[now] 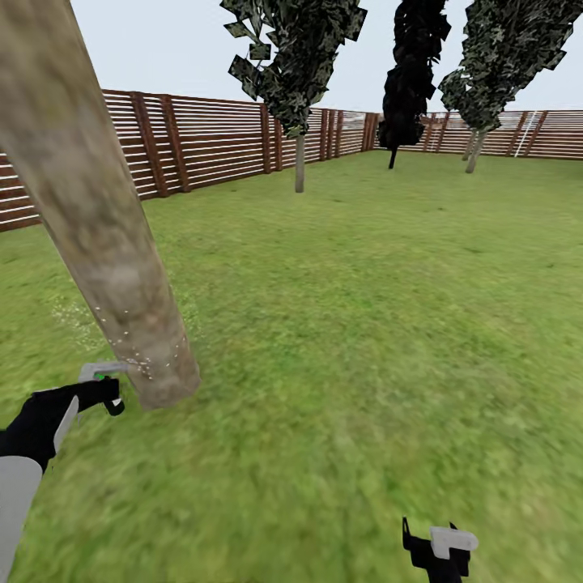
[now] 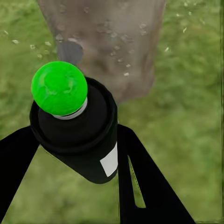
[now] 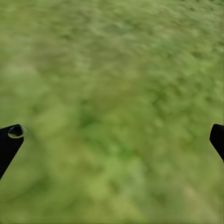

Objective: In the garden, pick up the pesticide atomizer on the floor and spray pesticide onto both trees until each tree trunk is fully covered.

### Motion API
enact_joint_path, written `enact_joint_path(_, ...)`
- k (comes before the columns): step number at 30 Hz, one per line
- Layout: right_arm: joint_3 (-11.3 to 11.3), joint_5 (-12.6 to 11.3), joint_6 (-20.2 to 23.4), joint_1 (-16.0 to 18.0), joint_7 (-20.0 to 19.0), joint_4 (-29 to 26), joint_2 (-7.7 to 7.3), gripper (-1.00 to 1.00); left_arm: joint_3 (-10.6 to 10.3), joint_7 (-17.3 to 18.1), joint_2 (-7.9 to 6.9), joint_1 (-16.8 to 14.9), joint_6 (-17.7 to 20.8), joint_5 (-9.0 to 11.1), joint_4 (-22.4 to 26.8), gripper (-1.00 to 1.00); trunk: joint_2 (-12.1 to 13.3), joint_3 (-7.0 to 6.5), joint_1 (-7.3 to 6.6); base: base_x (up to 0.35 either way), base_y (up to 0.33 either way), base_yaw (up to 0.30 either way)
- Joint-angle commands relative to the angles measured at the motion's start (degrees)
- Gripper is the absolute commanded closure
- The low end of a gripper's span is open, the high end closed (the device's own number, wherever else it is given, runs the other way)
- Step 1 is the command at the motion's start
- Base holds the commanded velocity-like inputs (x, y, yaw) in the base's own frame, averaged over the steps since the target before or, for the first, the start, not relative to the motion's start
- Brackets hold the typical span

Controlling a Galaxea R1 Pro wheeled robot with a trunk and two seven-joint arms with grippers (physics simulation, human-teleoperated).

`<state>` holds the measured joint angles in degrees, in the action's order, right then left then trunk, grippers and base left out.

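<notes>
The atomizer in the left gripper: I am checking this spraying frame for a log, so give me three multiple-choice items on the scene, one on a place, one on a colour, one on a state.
1. Where do the whitish pesticide specks sit?
A. on the fence
B. low on the near tree trunk
C. on the right gripper

2. What colour is the tip of the atomizer?
A. green
B. blue
C. yellow

3. How does the right gripper stand?
A. shut on the atomizer
B. shut on a branch
C. open over the lawn

Answers:
1. B: the specks dot the near tree trunk near its base.
2. A: the left wrist view shows the atomizer with a bright green round tip, held by the left gripper.
3. C: the right gripper has its fingertips far apart over the lawn.
</notes>
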<state>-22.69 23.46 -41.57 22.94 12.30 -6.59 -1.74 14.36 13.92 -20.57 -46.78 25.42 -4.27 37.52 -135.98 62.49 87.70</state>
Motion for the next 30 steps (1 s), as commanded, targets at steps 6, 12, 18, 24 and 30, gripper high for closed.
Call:
enact_joint_path(6,-0.07,0.01,0.0,0.0,0.0,0.0,-0.02,-1.0,-6.15,0.22,0.36,-0.04,3.57,0.44,3.99,1.0,0.0,0.0,0.0,0.0,-0.102,0.0)
enact_joint_path(12,-0.03,0.01,0.0,0.0,0.0,0.0,0.04,-1.0,-5.84,0.02,-0.16,-0.57,8.56,0.27,5.18,1.0,0.0,0.0,0.0,0.0,-0.27,0.064)
enact_joint_path(18,0.01,0.01,0.0,0.0,0.0,0.0,0.07,-1.0,-5.75,-0.7,-0.27,-1.23,12.44,0.05,9.44,1.0,0.0,0.0,0.0,-0.075,-0.271,0.216)
enact_joint_path(24,0.0,0.01,0.0,0.0,0.0,0.0,0.07,-1.0,-5.84,-1.17,-0.02,-2.25,12.57,-0.3,9.92,1.0,0.0,0.0,0.0,0.139,-0.218,0.007)
enact_joint_path(30,0.01,0.01,0.0,0.0,0.0,0.0,0.14,-1.0,-5.45,-5.78,-0.6,-2.75,16.43,-0.45,14.77,1.0,0.0,0.0,0.0,0.057,-0.034,0.177)
